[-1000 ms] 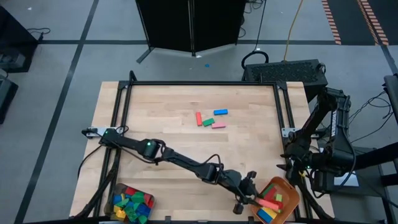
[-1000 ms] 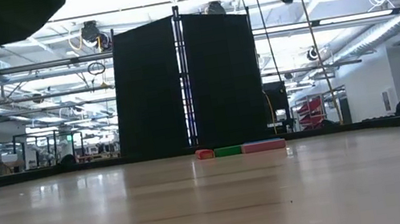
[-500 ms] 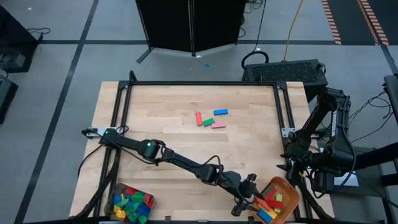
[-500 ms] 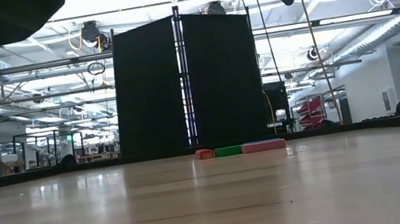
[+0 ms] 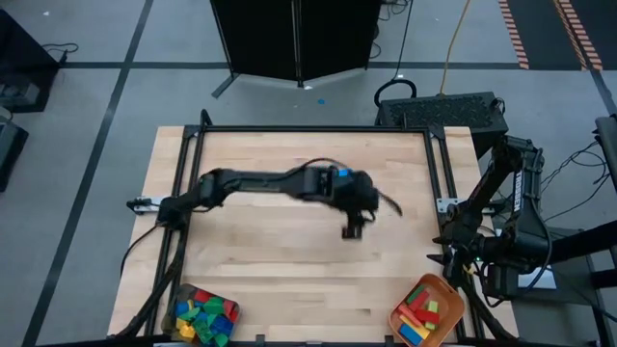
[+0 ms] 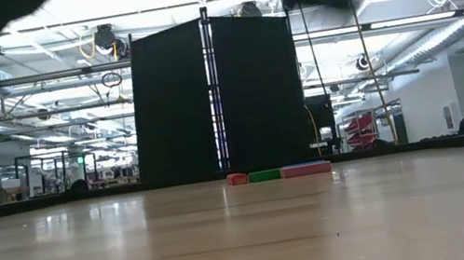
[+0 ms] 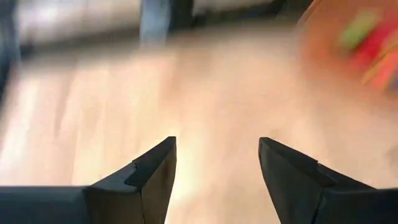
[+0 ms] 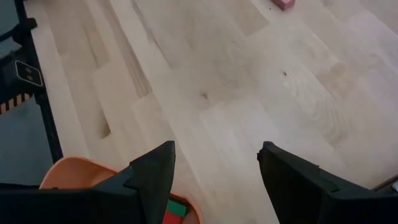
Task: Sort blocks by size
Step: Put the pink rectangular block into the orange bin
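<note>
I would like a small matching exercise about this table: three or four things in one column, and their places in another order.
Things:
1. orange tray
2. grey container
3. left gripper
4. right gripper

Places:
A. near left corner of the table
B. over the middle of the table
C. near right corner of the table
D. over the right side of the table, just behind the tray

Pairs: 1-C, 2-A, 3-B, 4-D
</note>
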Robot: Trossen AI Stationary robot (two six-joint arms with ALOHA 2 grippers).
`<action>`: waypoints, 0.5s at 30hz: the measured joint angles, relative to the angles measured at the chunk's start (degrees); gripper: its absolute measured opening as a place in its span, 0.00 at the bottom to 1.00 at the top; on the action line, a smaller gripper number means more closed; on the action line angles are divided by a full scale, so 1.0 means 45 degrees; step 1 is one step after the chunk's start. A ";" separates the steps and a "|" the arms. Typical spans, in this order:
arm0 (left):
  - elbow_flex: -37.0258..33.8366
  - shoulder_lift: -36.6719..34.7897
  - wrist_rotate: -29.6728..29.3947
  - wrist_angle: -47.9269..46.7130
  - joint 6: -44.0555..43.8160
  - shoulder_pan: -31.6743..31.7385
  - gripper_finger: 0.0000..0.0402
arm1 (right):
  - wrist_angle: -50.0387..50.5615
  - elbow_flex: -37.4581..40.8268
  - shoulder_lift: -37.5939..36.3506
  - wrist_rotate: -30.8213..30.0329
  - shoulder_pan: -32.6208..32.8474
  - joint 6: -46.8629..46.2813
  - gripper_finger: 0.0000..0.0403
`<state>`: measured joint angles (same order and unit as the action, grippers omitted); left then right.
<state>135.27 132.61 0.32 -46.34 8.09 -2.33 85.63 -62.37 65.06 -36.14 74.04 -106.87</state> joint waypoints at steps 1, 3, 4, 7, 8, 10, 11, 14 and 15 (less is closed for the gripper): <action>-0.0091 0.0129 0.0123 -0.0628 0.0092 0.0320 0.56 | 0.0004 0.0000 0.0000 -0.0004 0.0000 0.0000 0.56; -0.0570 0.0305 0.0849 -0.1309 0.0144 0.0923 0.56 | 0.0004 0.0000 0.0000 -0.0006 0.0000 0.0042 0.56; -0.1003 0.0257 0.1170 -0.0996 0.0143 0.1137 0.56 | 0.0009 0.0001 0.0000 -0.0009 0.0000 0.0044 0.56; -0.2520 0.0025 0.1475 0.0178 0.0320 0.1382 0.56 | -0.0001 0.0001 0.0005 -0.0010 0.0000 0.0095 0.56; -0.2976 0.0061 0.1470 0.0452 0.0405 0.1412 0.56 | 0.0004 -0.0004 0.0020 -0.0014 0.0000 0.0122 0.56; -0.3796 0.0224 0.1406 0.1292 0.0352 0.1521 0.56 | 0.0013 -0.0004 0.0075 -0.0019 -0.0001 0.0260 0.56; -0.4160 0.0263 0.1372 0.1766 0.0309 0.1620 0.56 | 0.0050 0.0000 0.0121 -0.0021 0.0000 0.0291 0.56; -0.4995 0.0104 0.0790 0.3062 0.0294 0.1901 0.56 | 0.0113 0.0001 0.0240 -0.0019 0.0000 0.0290 0.56; -0.5219 0.0069 0.0647 0.3024 0.0284 0.1988 0.56 | 0.0115 -0.0003 0.0278 -0.0005 0.0000 0.0271 0.56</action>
<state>111.78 132.93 3.23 -32.73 9.37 6.61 86.14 -62.39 66.31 -36.17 74.04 -105.65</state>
